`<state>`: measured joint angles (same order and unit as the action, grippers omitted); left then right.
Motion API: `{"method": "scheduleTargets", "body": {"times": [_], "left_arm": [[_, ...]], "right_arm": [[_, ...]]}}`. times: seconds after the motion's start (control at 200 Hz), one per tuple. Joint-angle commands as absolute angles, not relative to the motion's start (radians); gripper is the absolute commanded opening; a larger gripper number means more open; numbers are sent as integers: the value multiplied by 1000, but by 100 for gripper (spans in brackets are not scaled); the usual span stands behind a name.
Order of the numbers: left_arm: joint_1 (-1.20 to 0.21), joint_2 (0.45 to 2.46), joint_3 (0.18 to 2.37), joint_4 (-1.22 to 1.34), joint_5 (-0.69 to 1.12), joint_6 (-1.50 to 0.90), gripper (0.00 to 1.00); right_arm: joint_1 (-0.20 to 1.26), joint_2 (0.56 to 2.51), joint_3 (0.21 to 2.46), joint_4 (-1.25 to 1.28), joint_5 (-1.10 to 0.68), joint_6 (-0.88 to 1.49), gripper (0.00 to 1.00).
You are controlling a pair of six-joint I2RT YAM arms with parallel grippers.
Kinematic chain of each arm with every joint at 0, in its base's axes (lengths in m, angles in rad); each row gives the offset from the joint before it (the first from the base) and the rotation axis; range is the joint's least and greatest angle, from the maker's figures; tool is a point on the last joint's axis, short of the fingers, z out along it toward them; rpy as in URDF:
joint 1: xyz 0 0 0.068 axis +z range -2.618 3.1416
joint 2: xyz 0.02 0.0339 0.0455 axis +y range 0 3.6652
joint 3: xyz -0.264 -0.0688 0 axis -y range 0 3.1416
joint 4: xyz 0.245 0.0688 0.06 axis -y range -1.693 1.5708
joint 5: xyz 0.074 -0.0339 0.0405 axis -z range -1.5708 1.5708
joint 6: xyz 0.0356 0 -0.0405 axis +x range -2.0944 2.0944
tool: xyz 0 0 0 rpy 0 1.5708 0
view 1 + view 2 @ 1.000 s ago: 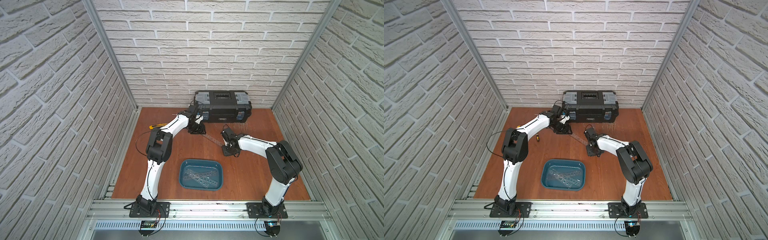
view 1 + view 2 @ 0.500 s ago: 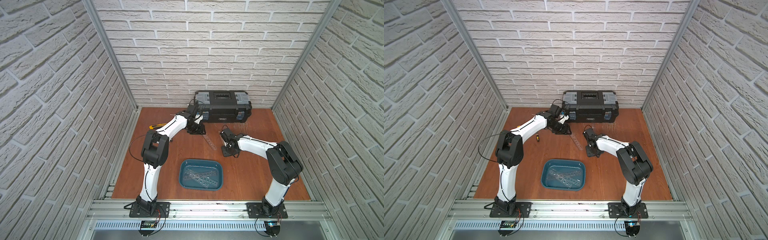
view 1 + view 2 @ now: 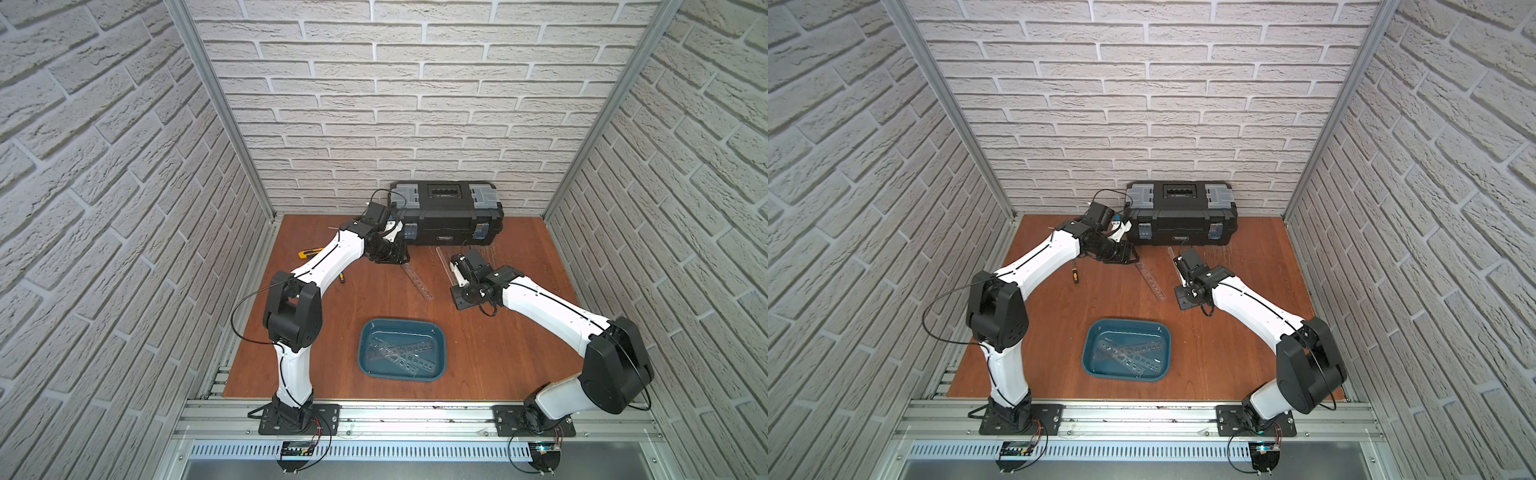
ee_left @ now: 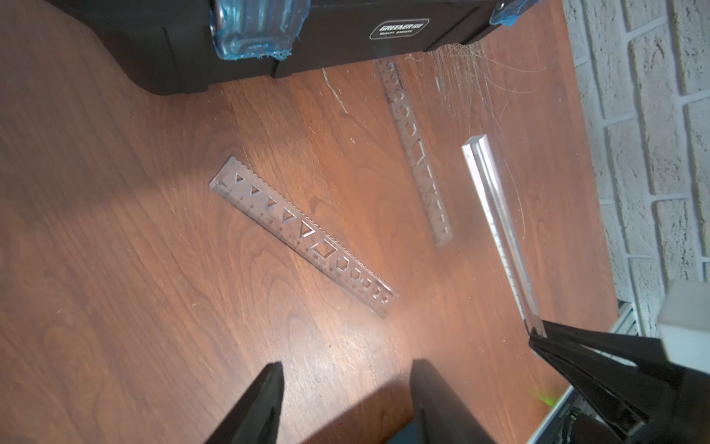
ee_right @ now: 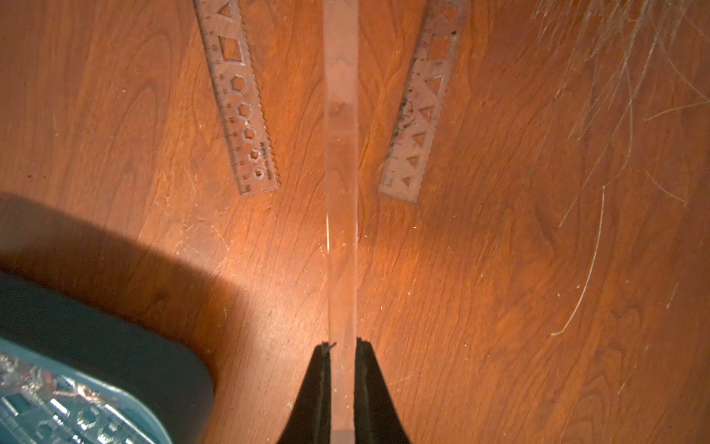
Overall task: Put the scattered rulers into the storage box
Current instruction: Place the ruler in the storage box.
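Vs a sec ago: your L arm's elbow sits further out toward the left wall. The R arm's elbow has swung out toward the right wall. Box lies as before, but a loose ruler has turned.

R gripper (image 5: 341, 346) is pinched tight on a clear held ruler (image 5: 341, 173), turned on edge. L gripper (image 4: 347, 367) has its fingers spread w/ nothing between, over bare table (image 3: 519, 332) near the black toolbox (image 3: 446, 216).

Only the wrist cams show that grip. The R wrist cam also shows two loose rulers flat on the wood, one (image 5: 238, 100) each side (image 5: 418, 115) of the held one. In a top view the screwdriver (image 3: 1075, 275) shows beside the L arm, and in a top view the yellow knife (image 3: 309, 252).

The storage box (image 3: 399, 333) is teal w/ rounded corners and a raised rim. It sits front-centre between the arm bases w/ boxed rulers (image 3: 405, 357) crossed inside. Rulers are transparent plastic w/ triangle, square and hexagon cut-outs and one wavy edge. The table is reddish wood-grain w/ pale hairline marks.
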<state>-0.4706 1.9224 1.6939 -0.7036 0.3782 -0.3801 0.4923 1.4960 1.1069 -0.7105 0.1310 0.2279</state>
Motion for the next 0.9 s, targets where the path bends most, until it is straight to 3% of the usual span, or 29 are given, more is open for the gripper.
{"method": "scheduleTargets", "body": {"times": [0.0,0.895], "left_arm": [[-453,1867,1647,-681,375,-395,58],[-308,1553,1396,-717,412,-408,59]], "right_arm": [[531,1446,1127,-745,97,196,2],[850,1393,1130,-799,6,74,2]]}}
